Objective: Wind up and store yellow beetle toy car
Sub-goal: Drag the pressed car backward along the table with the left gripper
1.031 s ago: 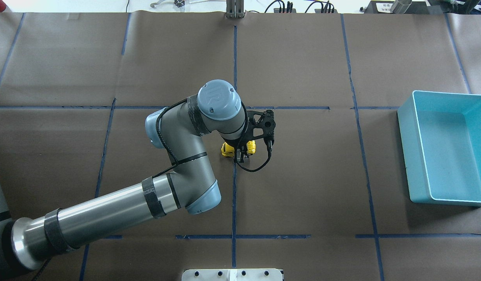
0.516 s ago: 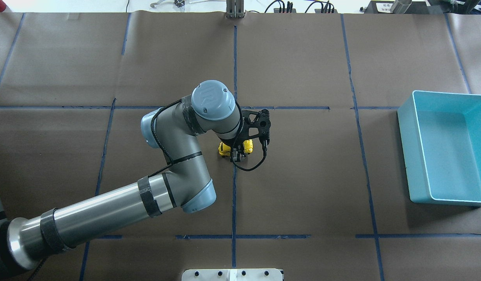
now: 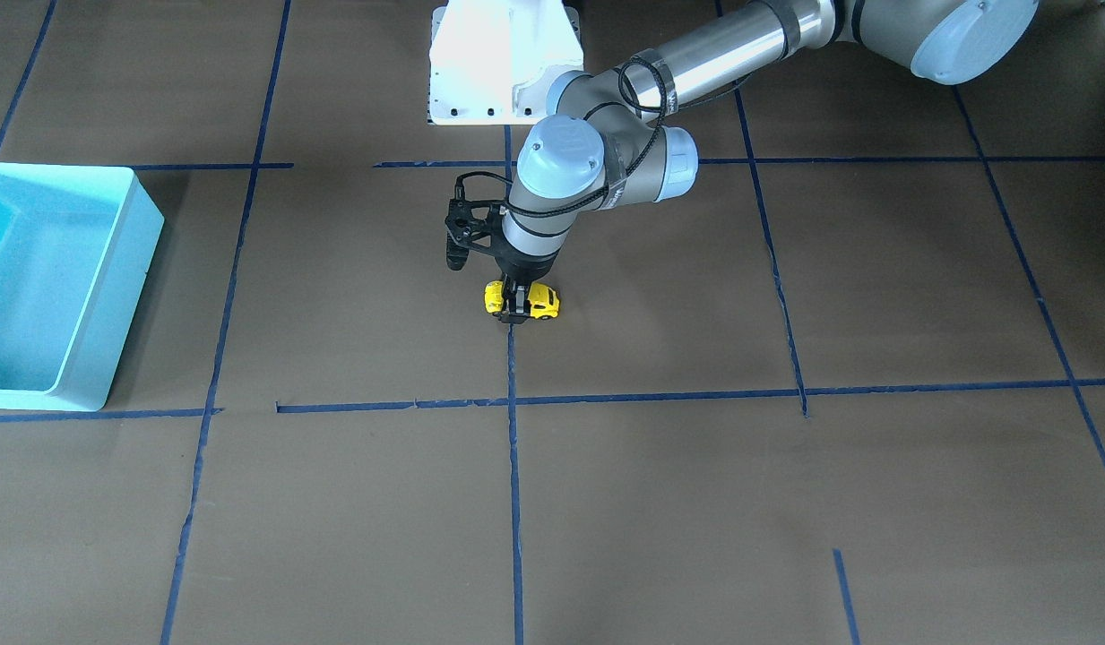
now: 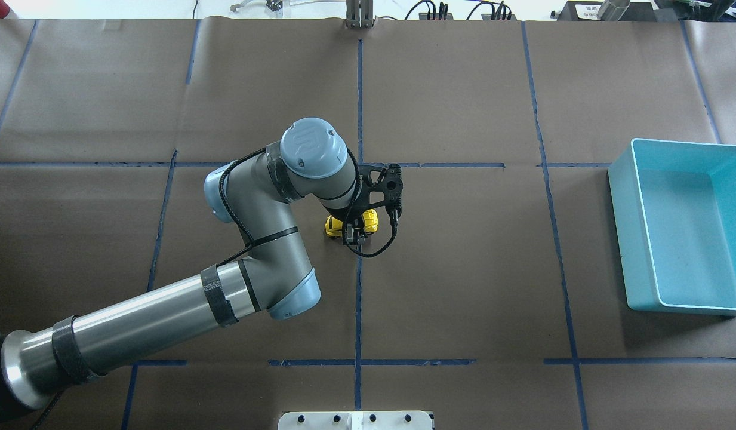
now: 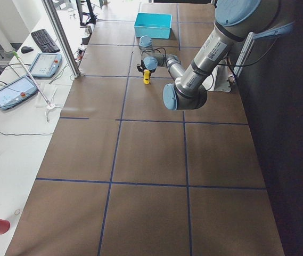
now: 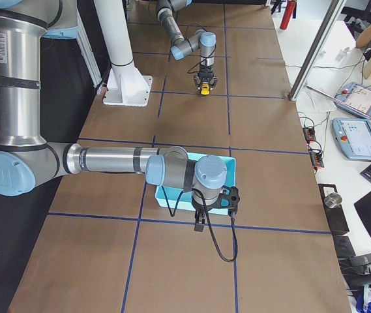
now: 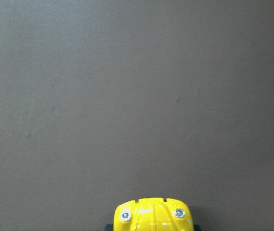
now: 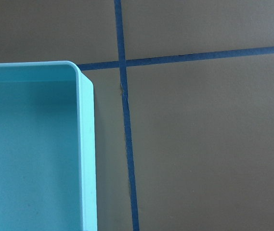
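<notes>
The yellow beetle toy car (image 4: pixel 370 221) sits on its wheels on the brown table, across the centre tape line. My left gripper (image 4: pixel 351 236) points straight down and is shut across the car's middle. In the front-facing view its fingers (image 3: pixel 514 311) straddle the car (image 3: pixel 543 302). The left wrist view shows only the car's rounded end (image 7: pixel 151 215) at the bottom edge. The light blue bin (image 4: pixel 633 239) stands empty at the table's right edge. My right gripper (image 6: pixel 199 225) hovers by the bin's corner (image 6: pixel 229 163); I cannot tell whether it is open or shut.
Blue tape lines (image 4: pixel 359 298) grid the brown paper. The white robot base plate (image 3: pixel 503 63) is on the robot's side. The right wrist view shows the bin's corner (image 8: pixel 86 144) and a tape cross. Cables and small gear lie beyond the far edge (image 4: pixel 439 9).
My left gripper has slid left across the table, and the yellow car has moved left with it in its grip. The bin has not moved.
</notes>
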Robot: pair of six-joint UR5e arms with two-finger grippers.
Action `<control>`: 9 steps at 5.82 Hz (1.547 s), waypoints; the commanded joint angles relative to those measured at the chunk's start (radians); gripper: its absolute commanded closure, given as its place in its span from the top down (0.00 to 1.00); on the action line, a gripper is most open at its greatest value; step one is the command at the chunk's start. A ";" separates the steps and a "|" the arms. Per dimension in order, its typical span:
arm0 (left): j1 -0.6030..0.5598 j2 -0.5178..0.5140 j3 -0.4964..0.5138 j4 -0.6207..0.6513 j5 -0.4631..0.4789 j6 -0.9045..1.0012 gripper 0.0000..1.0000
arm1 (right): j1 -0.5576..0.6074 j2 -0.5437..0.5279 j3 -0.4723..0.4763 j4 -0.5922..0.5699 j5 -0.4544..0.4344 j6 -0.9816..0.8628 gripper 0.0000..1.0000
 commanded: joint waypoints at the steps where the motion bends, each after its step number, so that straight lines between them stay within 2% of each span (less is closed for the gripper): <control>1: -0.011 0.019 -0.007 -0.002 -0.018 0.001 0.09 | 0.000 0.000 -0.002 0.000 0.000 0.000 1.00; 9: -0.024 0.104 -0.074 -0.003 -0.020 0.001 0.09 | 0.000 -0.002 -0.003 -0.002 0.000 0.002 1.00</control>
